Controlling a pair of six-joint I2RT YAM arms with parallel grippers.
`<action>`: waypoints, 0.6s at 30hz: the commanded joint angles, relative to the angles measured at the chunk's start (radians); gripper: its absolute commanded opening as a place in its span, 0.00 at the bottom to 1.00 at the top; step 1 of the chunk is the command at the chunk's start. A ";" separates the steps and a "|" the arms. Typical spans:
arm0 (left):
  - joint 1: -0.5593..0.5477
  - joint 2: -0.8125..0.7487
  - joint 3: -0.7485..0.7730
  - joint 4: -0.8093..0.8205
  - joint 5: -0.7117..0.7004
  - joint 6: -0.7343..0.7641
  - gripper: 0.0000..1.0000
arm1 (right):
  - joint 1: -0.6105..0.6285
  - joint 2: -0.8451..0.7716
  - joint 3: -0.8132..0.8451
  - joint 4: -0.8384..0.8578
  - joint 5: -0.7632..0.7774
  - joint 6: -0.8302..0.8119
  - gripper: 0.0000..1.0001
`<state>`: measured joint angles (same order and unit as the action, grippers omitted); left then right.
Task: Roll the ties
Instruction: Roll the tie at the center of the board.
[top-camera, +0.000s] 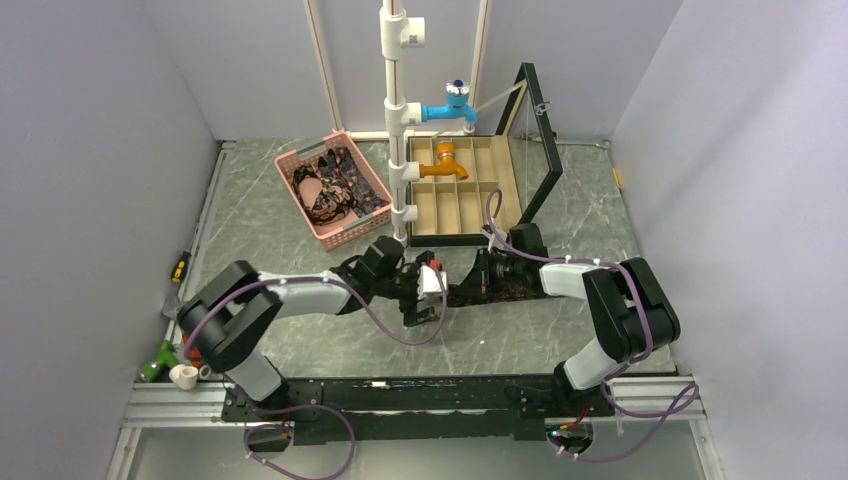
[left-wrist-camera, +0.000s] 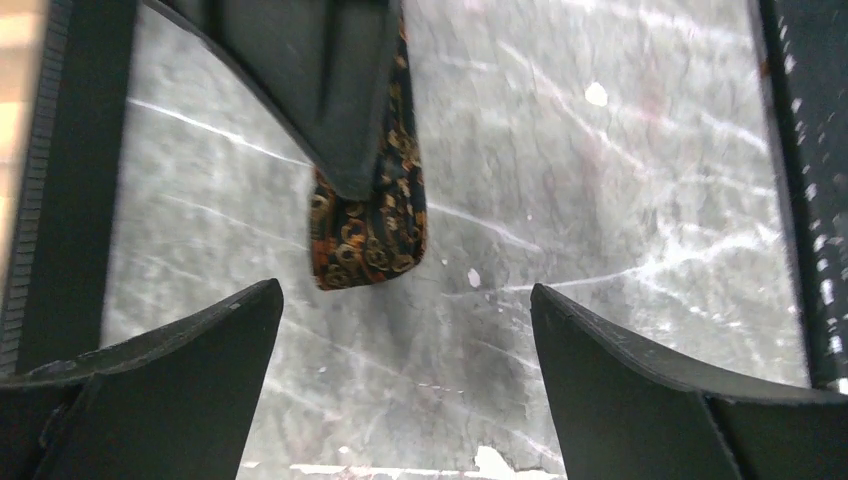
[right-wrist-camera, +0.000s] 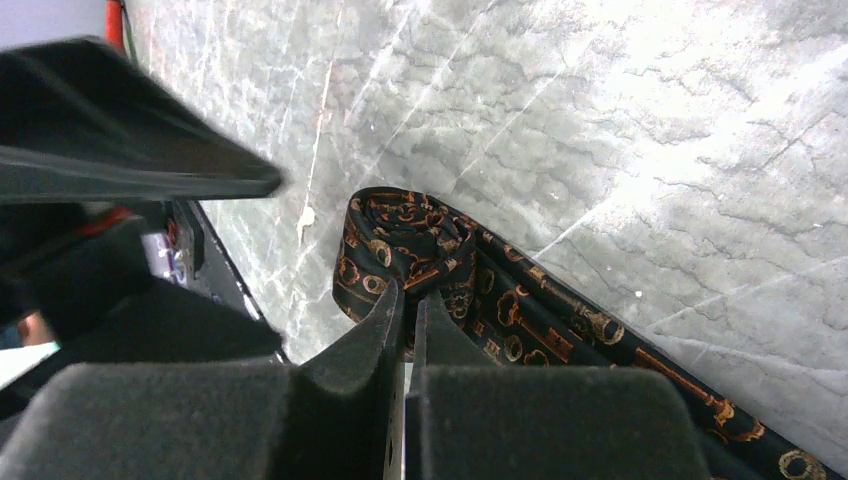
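Observation:
A dark tie with an orange and gold key pattern (top-camera: 518, 292) lies on the grey marble table, its left end folded into a small roll (right-wrist-camera: 398, 228). My right gripper (right-wrist-camera: 410, 292) is shut on that rolled end and shows in the top view (top-camera: 479, 276). The tie's strip (right-wrist-camera: 600, 335) runs away to the right. My left gripper (left-wrist-camera: 405, 295) is open and empty just left of the roll, a little above the table; it also shows in the top view (top-camera: 428, 300). In the left wrist view the tie end (left-wrist-camera: 368, 238) hangs under the right gripper's dark finger. More patterned ties (top-camera: 338, 185) lie in the basket.
The pink mesh basket (top-camera: 300, 160) stands at the back left. A wooden compartment box (top-camera: 455, 205) with an open glass lid stands at the back, behind a white pipe stand (top-camera: 397, 120) with blue and orange taps. Small items (top-camera: 170, 365) lie at the left table edge.

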<state>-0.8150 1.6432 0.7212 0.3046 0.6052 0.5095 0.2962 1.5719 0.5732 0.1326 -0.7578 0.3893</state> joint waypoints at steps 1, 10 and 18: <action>0.002 -0.171 -0.017 -0.015 -0.073 -0.099 0.99 | 0.000 0.029 0.010 -0.040 0.098 -0.059 0.00; 0.063 -0.150 -0.004 0.108 0.044 -0.336 0.99 | 0.006 0.018 0.050 -0.099 0.103 -0.051 0.00; 0.045 0.033 -0.206 0.637 0.014 -0.254 0.99 | 0.004 0.022 0.044 -0.128 0.111 -0.087 0.00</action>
<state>-0.7555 1.5894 0.5411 0.6865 0.5709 0.2180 0.2981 1.5806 0.6220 0.0475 -0.7334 0.3569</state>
